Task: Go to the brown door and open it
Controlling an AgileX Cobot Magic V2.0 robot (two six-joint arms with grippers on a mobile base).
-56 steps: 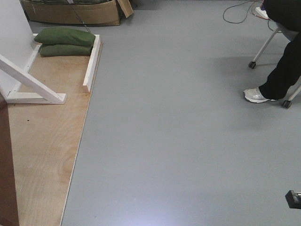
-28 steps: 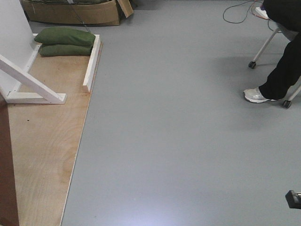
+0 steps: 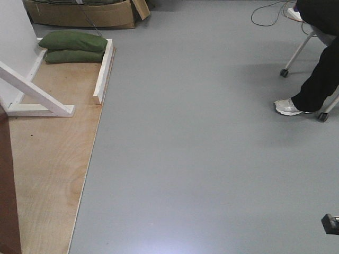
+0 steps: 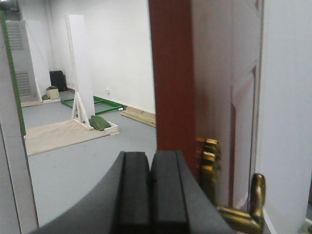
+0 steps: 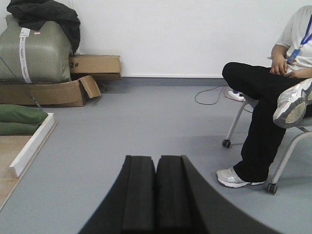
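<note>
In the left wrist view the brown door [image 4: 173, 73] stands edge-on right in front of me, its glossy panelled face [image 4: 241, 126] turned to the right. A brass fitting sits on the face just right of the edge and a brass handle [image 4: 243, 214] sticks out low on the right. My left gripper [image 4: 150, 161] is shut and empty, just left of the fitting. In the front view the door shows only as a brown strip [image 3: 8, 201] at the left edge. My right gripper [image 5: 156, 163] is shut and empty over grey floor.
A plywood base [image 3: 47, 159] with white braces [image 3: 37, 95] and green sandbags [image 3: 71, 46] lies on the left. A cardboard box [image 3: 79, 16] stands behind it. A seated person [image 5: 273, 97] on a wheeled chair and a floor cable [image 5: 209, 95] are on the right.
</note>
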